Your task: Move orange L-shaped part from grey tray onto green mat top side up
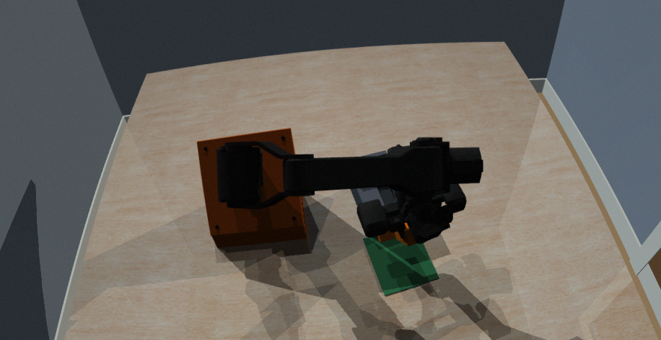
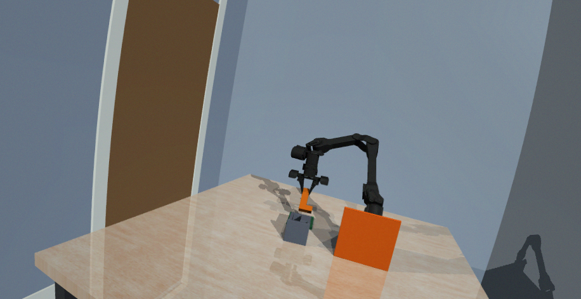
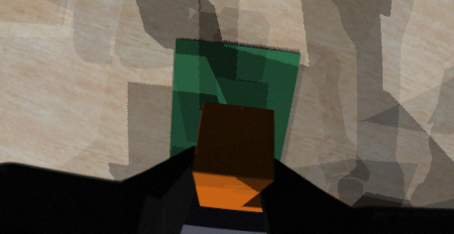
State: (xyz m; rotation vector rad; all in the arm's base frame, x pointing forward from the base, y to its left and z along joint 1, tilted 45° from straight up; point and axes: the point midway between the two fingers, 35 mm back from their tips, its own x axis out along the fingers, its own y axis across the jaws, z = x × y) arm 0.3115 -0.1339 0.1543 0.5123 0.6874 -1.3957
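My gripper (image 2: pixel 306 192) (image 3: pixel 230 159) is shut on the upper end of the orange L-shaped part (image 2: pixel 304 202) (image 3: pixel 237 139) (image 1: pixel 387 235). The part hangs steeply, close to upright, with its L-shaped end down, and is clear of the tray in the exterior view. The green mat (image 1: pixel 386 286) (image 3: pixel 187 69) lies flat on the table; in the wrist view the part covers its near portion. The grey tray (image 2: pixel 295 232) (image 1: pixel 368 194) stands beside the mat, largely hidden under the arm in the top view. A strip of it shows at the bottom of the wrist view.
The orange base block (image 1: pixel 273 221) (image 2: pixel 368 237) stands to the left of the tray and mat in the top view, with the arm reaching out over it. The wooden table (image 1: pixel 323 87) (image 2: pixel 227 247) carries everything, and shadows of the arm fall across it and the mat.
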